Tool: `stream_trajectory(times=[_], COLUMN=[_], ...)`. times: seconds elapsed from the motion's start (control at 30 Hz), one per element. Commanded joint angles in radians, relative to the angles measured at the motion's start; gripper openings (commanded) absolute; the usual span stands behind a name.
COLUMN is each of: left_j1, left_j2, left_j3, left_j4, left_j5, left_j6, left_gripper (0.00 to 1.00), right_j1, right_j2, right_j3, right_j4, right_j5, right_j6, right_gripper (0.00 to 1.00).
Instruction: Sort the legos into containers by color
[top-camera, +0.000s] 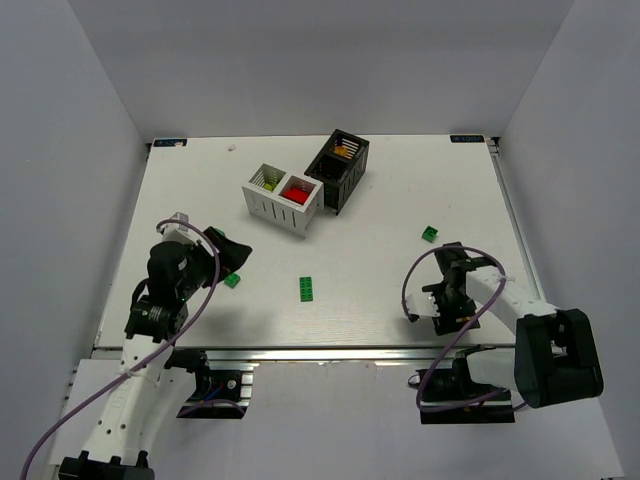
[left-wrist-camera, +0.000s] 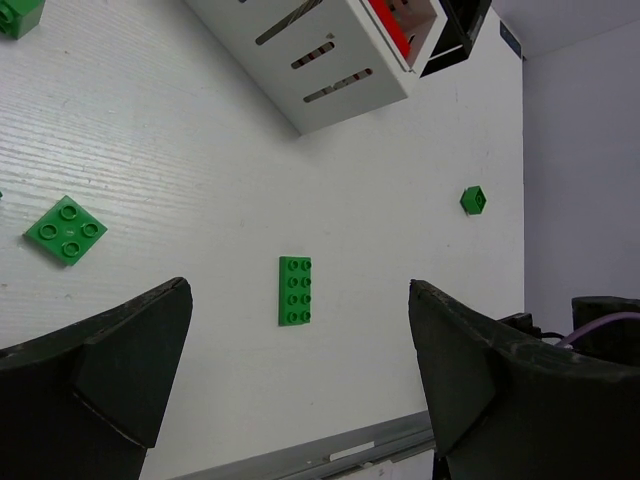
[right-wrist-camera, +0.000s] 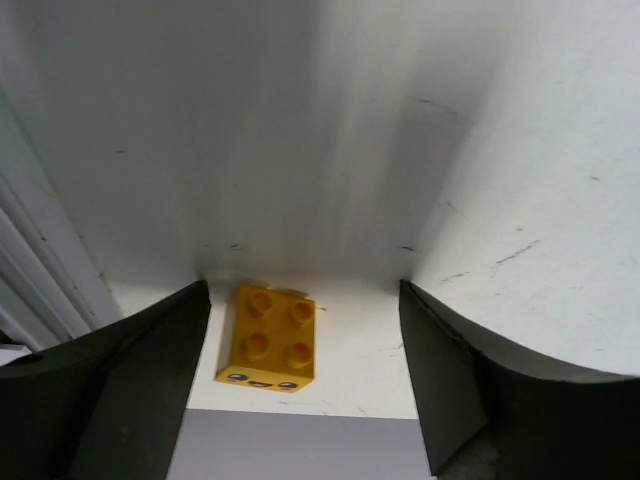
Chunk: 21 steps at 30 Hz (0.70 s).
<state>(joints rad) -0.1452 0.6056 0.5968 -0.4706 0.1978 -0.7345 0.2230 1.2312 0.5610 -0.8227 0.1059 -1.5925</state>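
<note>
The left tool (top-camera: 228, 256) hangs over the bench (top-camera: 400, 180), jaws spread wide with nothing between them. A long green lego (left-wrist-camera: 294, 290) lies beneath it, and a square green one (left-wrist-camera: 66, 229) sits off to one side. The right tool (right-wrist-camera: 304, 300) stands open around an orange-yellow lego (right-wrist-camera: 268, 338) that lies flat by the bench's edge, with a gap on either side. Farther back, the white container (top-camera: 270, 210) sits just beside the black container (top-camera: 350, 170).

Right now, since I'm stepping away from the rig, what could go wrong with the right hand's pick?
The yellow brick lies off-centre, almost against one finger of the open right hand; closing could shove or twist it. It is partly hidden in the top view, so a slip might go unseen there.
</note>
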Motion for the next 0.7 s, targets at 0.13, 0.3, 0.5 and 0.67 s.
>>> stream_trajectory(times=[0.13,0.3,0.5,0.67], left_j1=[0.006,0.006,0.006,0.006], left_j2=[-0.090,-0.153,-0.185,-0.193], left_j3=[-0.017,-0.026,-0.037,-0.042], left_j4=[-0.031,-0.046,-0.030,-0.005], left_j5=[-0.026,-0.043,-0.054,-0.060], left_j6=[-0.014,-0.016,-0.023,-0.026], left_gripper=[0.98,0.98,0.98,0.98], right_j1=[0.030,0.041,0.052,0.056], right_j2=[0.109,0.149,0.220,0.272], right_j3=[0.055,0.149,0.368,0.516], right_j4=[0.109,0.134,0.065,-0.035], right_j5=[-0.066,-0.097,-0.270,-0.405], right_j6=[0.127,0.184,0.311,0.385], right_gripper=[0.57,0.32,0.14,0.09])
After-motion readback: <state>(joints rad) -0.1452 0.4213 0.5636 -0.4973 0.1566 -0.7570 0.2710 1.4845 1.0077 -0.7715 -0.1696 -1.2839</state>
